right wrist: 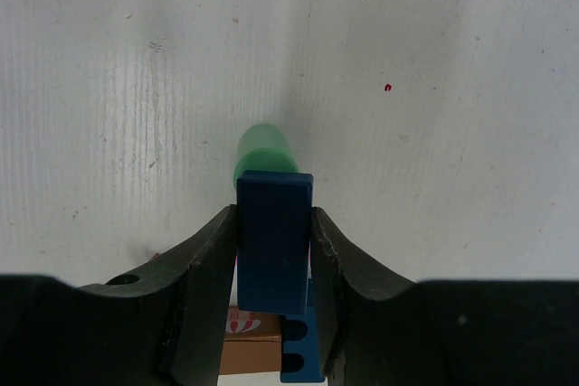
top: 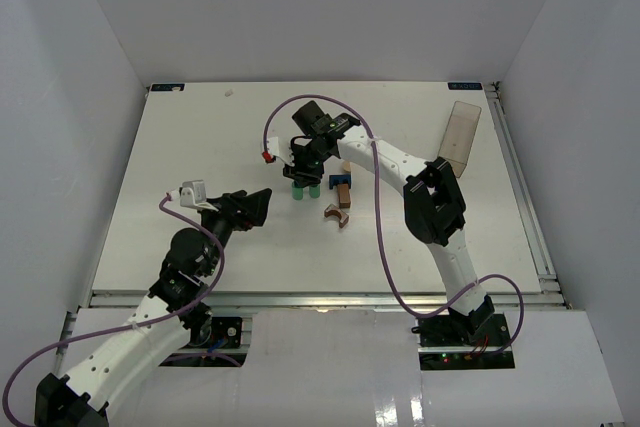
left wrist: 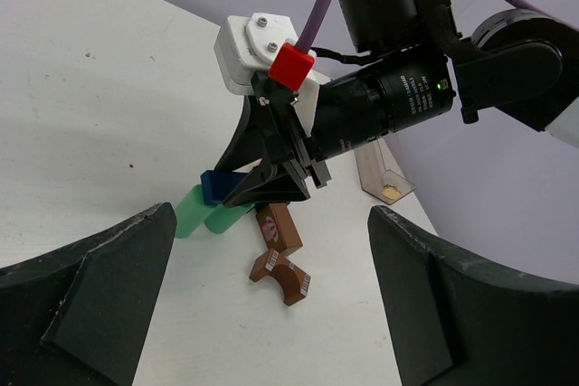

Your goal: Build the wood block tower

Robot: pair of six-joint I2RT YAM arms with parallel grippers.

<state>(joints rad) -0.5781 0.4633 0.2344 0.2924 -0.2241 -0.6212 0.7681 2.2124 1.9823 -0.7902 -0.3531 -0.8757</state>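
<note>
Two green cylinders (top: pixel 306 191) stand side by side at the table's middle. My right gripper (top: pixel 303 173) is shut on a blue block (right wrist: pixel 274 241) and holds it flat right over their tops (left wrist: pixel 204 212). Whether the block rests on them I cannot tell. A brown brick (left wrist: pixel 279 226) lies just right of the cylinders with a notched blue piece (right wrist: pixel 301 356) beside it. The brown arch (left wrist: pixel 282 276) lies on its side in front of the brick. My left gripper (left wrist: pixel 271 314) hangs open to the near left, facing the blocks and holding nothing.
A clear plastic box (top: pixel 461 137) lies at the back right by the table's rim, with a small tan thing (left wrist: pixel 391 193) showing inside it. The right arm's purple cable (top: pixel 380 237) loops over the table's right half.
</note>
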